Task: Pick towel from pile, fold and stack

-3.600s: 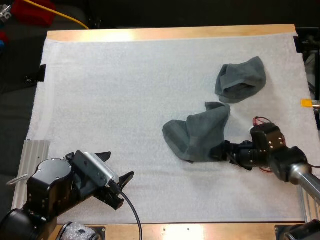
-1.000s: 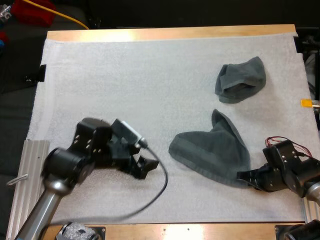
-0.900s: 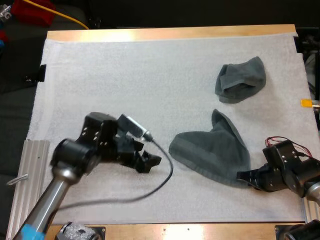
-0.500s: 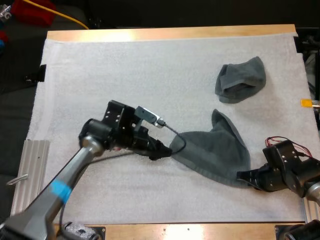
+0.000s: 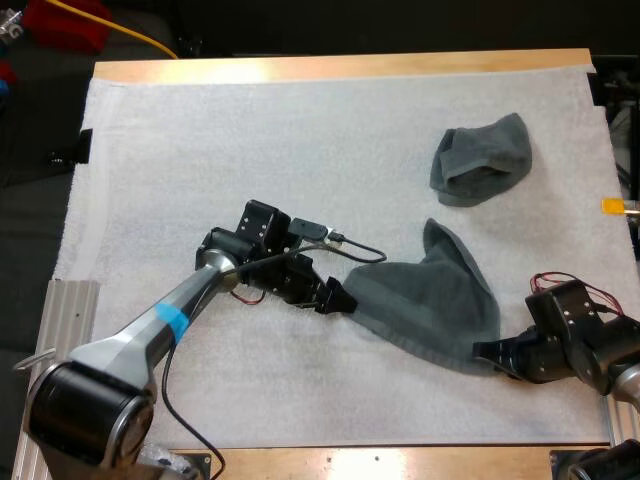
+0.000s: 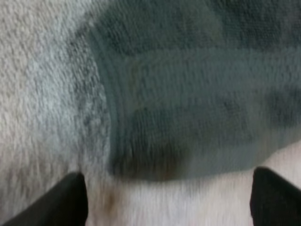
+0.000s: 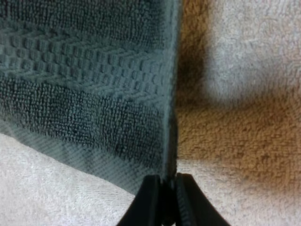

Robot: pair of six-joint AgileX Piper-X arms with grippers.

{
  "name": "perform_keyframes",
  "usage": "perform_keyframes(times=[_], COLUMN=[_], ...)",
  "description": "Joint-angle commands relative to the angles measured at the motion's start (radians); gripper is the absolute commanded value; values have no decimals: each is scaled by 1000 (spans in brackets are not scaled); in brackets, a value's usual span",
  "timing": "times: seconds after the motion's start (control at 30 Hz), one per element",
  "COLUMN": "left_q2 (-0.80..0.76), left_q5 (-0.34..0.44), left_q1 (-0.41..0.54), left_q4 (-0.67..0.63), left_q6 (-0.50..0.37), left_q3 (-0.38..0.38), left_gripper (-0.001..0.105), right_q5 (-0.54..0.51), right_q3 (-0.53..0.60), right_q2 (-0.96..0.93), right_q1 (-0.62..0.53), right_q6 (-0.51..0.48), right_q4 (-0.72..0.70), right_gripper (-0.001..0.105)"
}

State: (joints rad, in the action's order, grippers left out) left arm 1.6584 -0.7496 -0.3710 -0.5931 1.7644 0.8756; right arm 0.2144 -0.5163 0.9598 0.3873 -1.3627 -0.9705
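Observation:
A dark grey-green towel [image 5: 430, 300] lies partly spread on the white mat [image 5: 250, 150], one corner peaked up. My left gripper [image 5: 333, 297] sits at its near-left corner. In the left wrist view the towel's corner [image 6: 188, 94] lies just ahead of the left gripper [image 6: 169, 202], whose black fingertips [image 6: 70, 200] stand wide apart and clear of the cloth. My right gripper [image 5: 487, 352] is shut on the towel's near-right corner. Its fingers [image 7: 150, 197] pinch the towel's hem [image 7: 84, 94] in the right wrist view. A second towel [image 5: 482, 158] lies crumpled farther back on the right.
The mat's far left is bare. A metal rail [image 5: 60, 320] runs along the table's left edge. The right arm's base stands near the table's front right corner.
My left arm has swept rightward across the mat and reached the towel's near-left corner, fingers still apart. The right gripper has moved toward the near right, dragging the towel into a new shape.

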Motion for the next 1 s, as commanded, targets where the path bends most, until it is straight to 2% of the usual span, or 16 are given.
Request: perform_keyframes(times=[0.0, 0.3, 0.47, 0.8, 0.9, 0.97], left_q2=[4, 54, 76, 84, 84, 84], left_q5=[-24, -48, -147, -185, -190, -189], left_q1=[-5, -5, -5, -5, -10, -10], left_q4=[27, 80, 111, 121, 119, 119], left_q6=[16, 59, 79, 133, 138, 138], left_q3=[1, 1, 1, 1, 1, 1], left_gripper=[69, 69, 69, 69, 63, 54], right_q5=[6, 6, 6, 10, 11, 13], right_q3=[-1, -1, -1, -1, -1, -1], right_q2=[-5, -5, -5, -5, -5, -5], right_q1=[2, 2, 2, 2, 2, 2], right_q6=[-2, -2, -2, 4, 12, 14], right_q4=[-1, -1, 0, 26, 30, 30], right_gripper=[1, 1, 1, 1, 1, 1])
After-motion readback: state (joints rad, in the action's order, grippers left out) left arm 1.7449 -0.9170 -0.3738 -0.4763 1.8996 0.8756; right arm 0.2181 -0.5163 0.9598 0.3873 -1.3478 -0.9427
